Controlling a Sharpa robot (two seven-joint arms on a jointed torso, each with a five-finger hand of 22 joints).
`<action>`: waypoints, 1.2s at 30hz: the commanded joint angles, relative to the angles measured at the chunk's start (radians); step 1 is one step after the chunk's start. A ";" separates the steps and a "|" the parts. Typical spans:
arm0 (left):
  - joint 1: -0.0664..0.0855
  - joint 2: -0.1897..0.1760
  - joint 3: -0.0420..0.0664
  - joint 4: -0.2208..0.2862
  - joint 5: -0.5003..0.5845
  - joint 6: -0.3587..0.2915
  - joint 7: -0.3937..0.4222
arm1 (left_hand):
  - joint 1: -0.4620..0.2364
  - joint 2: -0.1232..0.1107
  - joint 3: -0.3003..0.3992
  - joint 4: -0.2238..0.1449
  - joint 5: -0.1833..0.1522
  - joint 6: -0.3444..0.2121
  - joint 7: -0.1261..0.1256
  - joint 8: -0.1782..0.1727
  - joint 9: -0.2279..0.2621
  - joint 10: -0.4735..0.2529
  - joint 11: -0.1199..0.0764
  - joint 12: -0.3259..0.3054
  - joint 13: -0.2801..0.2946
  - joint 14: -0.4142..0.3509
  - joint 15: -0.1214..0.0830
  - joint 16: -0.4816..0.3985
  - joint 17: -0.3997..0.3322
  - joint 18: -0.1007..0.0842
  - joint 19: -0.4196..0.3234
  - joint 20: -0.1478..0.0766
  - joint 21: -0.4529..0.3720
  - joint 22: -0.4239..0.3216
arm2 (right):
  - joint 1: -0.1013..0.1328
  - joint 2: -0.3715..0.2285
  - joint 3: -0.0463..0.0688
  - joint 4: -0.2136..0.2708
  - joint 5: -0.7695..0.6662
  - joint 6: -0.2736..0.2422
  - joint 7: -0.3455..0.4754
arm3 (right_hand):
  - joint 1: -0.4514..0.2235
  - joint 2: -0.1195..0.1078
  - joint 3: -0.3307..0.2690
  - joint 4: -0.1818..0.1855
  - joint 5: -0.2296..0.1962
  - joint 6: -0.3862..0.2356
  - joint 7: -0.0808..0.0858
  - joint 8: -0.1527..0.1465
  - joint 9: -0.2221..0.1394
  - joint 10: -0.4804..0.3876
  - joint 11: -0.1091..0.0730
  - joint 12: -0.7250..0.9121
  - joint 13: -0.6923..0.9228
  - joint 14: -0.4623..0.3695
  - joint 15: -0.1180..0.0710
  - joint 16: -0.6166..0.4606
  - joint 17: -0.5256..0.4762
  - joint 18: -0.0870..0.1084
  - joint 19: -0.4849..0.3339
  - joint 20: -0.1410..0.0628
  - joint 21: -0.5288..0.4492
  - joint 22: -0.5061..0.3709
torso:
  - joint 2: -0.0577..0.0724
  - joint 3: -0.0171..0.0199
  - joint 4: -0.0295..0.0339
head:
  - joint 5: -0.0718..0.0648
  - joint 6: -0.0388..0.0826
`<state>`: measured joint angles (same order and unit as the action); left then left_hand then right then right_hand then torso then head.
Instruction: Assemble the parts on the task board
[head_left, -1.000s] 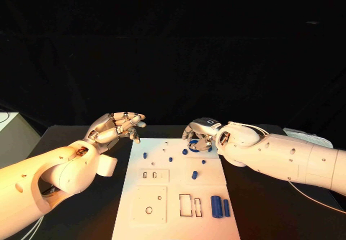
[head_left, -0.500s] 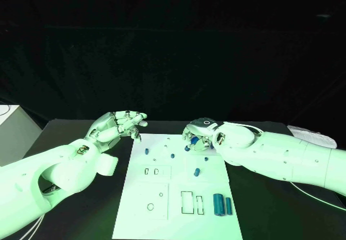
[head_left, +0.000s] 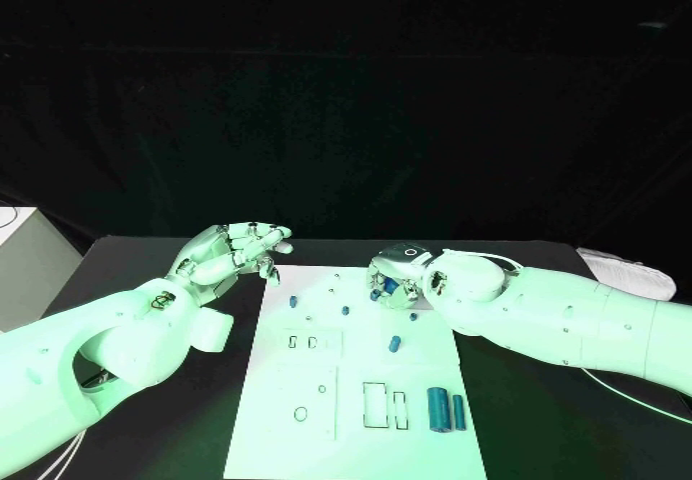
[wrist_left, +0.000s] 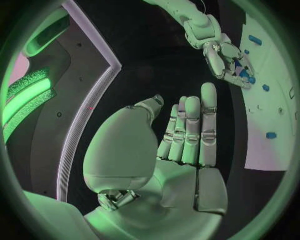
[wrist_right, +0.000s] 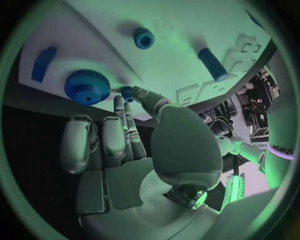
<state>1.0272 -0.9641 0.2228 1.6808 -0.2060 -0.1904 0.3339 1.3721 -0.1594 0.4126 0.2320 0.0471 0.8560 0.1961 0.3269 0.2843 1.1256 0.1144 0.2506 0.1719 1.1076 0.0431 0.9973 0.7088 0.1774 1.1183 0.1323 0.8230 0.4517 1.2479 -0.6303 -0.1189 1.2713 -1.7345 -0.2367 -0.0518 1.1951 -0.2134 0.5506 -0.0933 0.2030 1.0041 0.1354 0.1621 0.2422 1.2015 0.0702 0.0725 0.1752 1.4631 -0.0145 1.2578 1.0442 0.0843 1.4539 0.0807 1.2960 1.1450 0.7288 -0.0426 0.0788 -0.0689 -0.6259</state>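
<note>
Blue gear (wrist_right: 87, 86) flat on task board (wrist_right: 94, 45), right hand (wrist_right: 119, 145) fingers curled, left hand (wrist_left: 181, 135) empty, fingers together.

Blue parts (head_left: 392, 345) on white task board (head_left: 339, 400), black table (head_left: 534, 420)

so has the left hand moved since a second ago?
No. In the head view the left hand sits just beyond the task board's far-left corner, as before, with nothing in it.
</note>
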 joint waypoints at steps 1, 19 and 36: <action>0.000 0.002 0.001 -0.001 -0.006 0.018 0.002 | -0.009 0.004 0.003 0.001 0.004 -0.009 -0.001 0.004 0.001 -0.007 0.003 0.006 0.002 -0.009 0.000 0.006 0.001 0.004 -0.008 -0.002 0.005 0.001 | -0.001 0.001 0.000 -0.003 -0.020 0.029 0.000 | 0.008 -0.005 0.001 0.006 -0.003 0.007 0.001 0.004 0.001 0.004 0.000 0.006 0.001 0.021 -0.001 0.004 0.001 -0.009 0.003 0.001 0.004 0.001 | 0.005 -0.0006 0.0002 | -0.001 0.002; 0.000 0.006 0.001 -0.011 -0.008 0.019 -0.001 | -0.008 0.005 0.004 0.001 0.004 -0.011 0.000 0.004 0.001 -0.010 0.004 0.006 0.002 -0.010 0.001 0.007 0.000 0.004 -0.011 -0.001 0.009 0.003 | -0.005 0.003 0.000 0.002 0.008 -0.012 0.027 | 0.007 0.019 0.014 0.041 0.000 0.030 0.002 0.022 0.022 0.020 0.000 0.009 0.018 0.022 -0.001 0.025 0.019 -0.012 0.006 0.002 0.021 0.027 | 0.014 -0.0023 0.0022 | -0.003 0.002; 0.000 0.007 0.001 -0.014 -0.009 0.027 -0.010 | 0.002 0.010 0.012 -0.006 0.004 -0.014 0.001 0.005 0.004 -0.017 0.004 0.010 0.006 -0.012 0.001 0.008 0.000 0.005 -0.018 0.001 0.018 0.010 | -0.006 -0.006 0.000 0.026 0.053 -0.110 -0.019 | 0.032 0.064 0.046 0.080 0.009 0.086 -0.025 0.078 0.086 0.084 -0.026 0.027 0.055 0.027 -0.021 0.062 0.054 -0.019 0.016 -0.014 0.054 0.079 | 0.019 -0.0017 0.0021 | -0.001 0.009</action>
<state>1.0269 -0.9592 0.2231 1.6661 -0.2113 -0.1843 0.3234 1.3721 -0.1594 0.4198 0.2247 0.0471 0.8487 0.1961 0.3269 0.2870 1.1148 0.1180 0.2548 0.1763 1.1005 0.0433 1.0010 0.7086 0.1775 1.1038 0.1323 0.8366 0.4604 1.2423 -0.6343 -0.1189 1.2927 -1.7026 -0.3014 -0.0520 1.2164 -0.1630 0.5915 -0.0148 0.2066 1.0777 0.1155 0.2176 0.2861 1.2780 0.0428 0.0959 0.2295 1.4667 -0.0291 1.3152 1.0982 0.0845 1.4665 0.0752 1.3468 1.2237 0.7470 -0.0440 0.0806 -0.0703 -0.6187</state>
